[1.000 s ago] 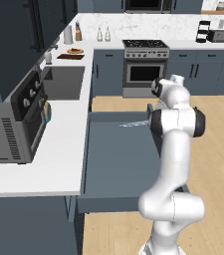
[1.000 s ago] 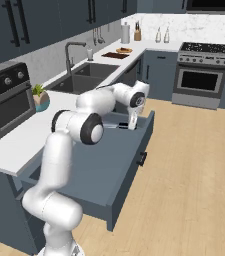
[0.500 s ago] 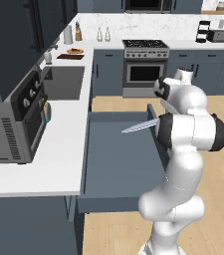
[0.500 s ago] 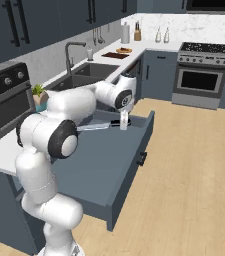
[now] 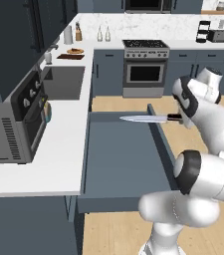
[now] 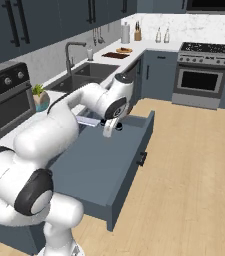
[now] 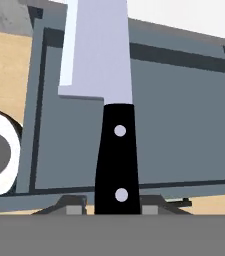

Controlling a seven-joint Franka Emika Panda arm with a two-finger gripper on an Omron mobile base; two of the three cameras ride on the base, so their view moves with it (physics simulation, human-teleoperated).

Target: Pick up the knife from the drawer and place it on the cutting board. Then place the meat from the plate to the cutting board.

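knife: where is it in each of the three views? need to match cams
Left base view: knife at centre, blade pointing left, above the open drawer.
Right base view: blade left of centre, beside the arm, over the drawer.
Hand view: handle centre-bottom, blade running up.
Shared landmark: the drawer.

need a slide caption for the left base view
Gripper holds the knife level by its black handle above the open drawer, blade pointing toward the counter.

knife [image 5: 146, 118] above open drawer [image 5: 121, 159]
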